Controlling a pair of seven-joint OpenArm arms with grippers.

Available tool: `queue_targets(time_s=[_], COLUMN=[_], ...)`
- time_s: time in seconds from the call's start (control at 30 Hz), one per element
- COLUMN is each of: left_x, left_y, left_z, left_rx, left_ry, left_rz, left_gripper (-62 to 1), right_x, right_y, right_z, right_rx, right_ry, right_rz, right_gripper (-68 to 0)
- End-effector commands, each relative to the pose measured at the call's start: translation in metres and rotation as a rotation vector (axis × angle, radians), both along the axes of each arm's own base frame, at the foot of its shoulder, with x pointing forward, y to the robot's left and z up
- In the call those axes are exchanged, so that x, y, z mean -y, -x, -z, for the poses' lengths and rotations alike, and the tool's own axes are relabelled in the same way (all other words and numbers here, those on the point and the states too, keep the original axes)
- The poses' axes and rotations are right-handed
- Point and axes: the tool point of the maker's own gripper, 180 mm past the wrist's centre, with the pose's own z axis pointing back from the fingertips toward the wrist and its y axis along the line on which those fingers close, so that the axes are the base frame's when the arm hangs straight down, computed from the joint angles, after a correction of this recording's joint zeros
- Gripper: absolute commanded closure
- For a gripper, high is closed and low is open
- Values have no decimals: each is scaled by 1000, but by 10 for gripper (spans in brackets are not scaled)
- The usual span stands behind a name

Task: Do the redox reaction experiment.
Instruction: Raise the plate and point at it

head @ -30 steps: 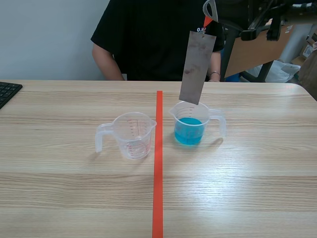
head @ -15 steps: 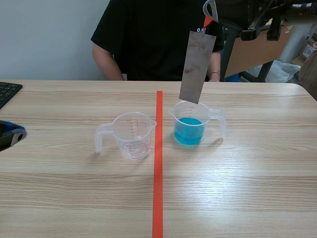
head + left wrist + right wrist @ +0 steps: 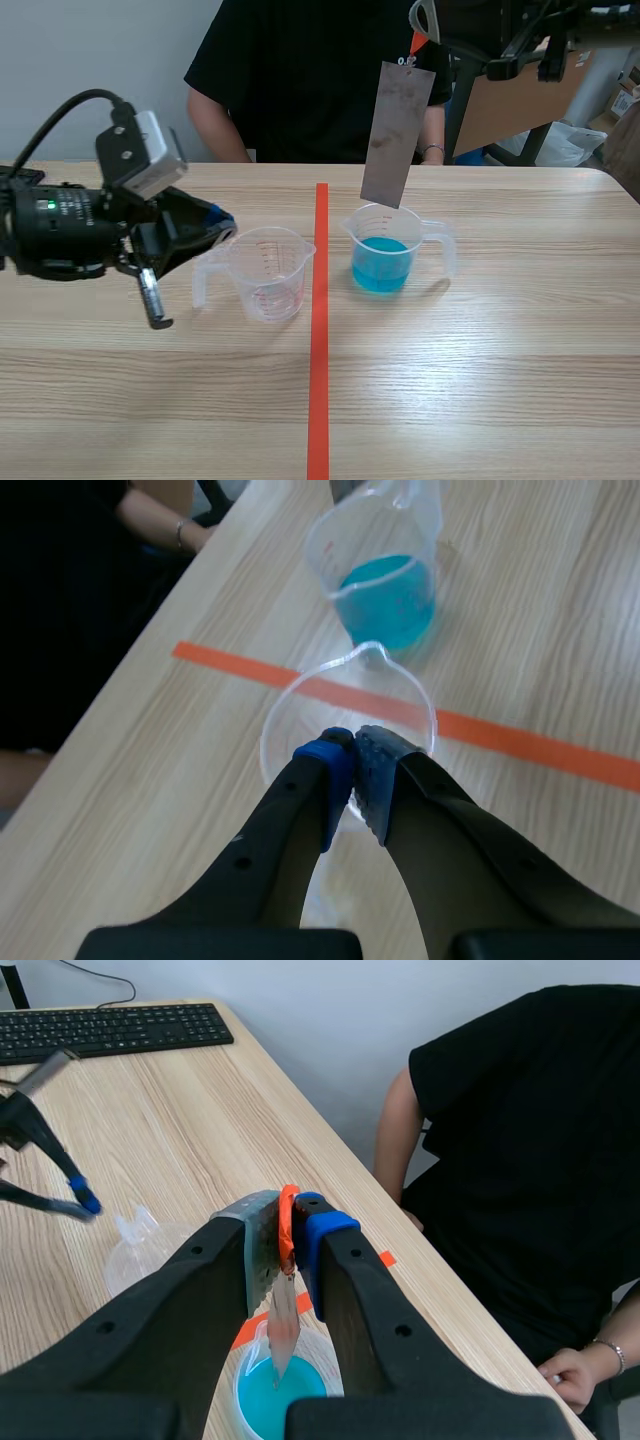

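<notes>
The right hand [image 3: 290, 1212] is closed on an orange tab [image 3: 417, 42] at the top of a flat grey metal strip [image 3: 397, 135]. The strip hangs slightly tilted over a clear plastic measuring cup of blue liquid [image 3: 382, 262], its lower end about level with the rim. The left hand [image 3: 352, 780] has its fingers drawn together, nothing between them, just above the handle side of an empty clear plastic measuring cup [image 3: 268, 275]. Both cups stand on the wooden worktop [image 3: 500, 350], either side of an orange-red tape line [image 3: 319, 330]. A person in a black shirt [image 3: 300, 80] sits behind.
</notes>
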Motion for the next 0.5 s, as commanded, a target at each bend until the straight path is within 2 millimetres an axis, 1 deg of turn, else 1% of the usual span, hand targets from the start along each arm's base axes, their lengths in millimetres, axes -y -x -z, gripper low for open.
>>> queue_targets(time_s=[0.0, 0.27, 0.37, 0.47], left_x=[2, 29, 40, 51], left_y=[-11, -49, -59, -65], left_z=[-1, 15, 17, 18], left_rx=[16, 13, 11, 12], left_ry=[6, 19, 33, 35], left_rz=[-23, -56, -48, -29], left_gripper=[-40, -40, -40, -40], right_x=[2, 2, 2, 2], right_y=[0, 0, 0, 0], right_z=[-18, -18, -18, -18], right_rx=[49, 49, 49, 49], right_ry=[-18, -17, -17, -17], right_rz=[-7, -7, -7, -7], right_gripper=[-16, -16, -16, -16])
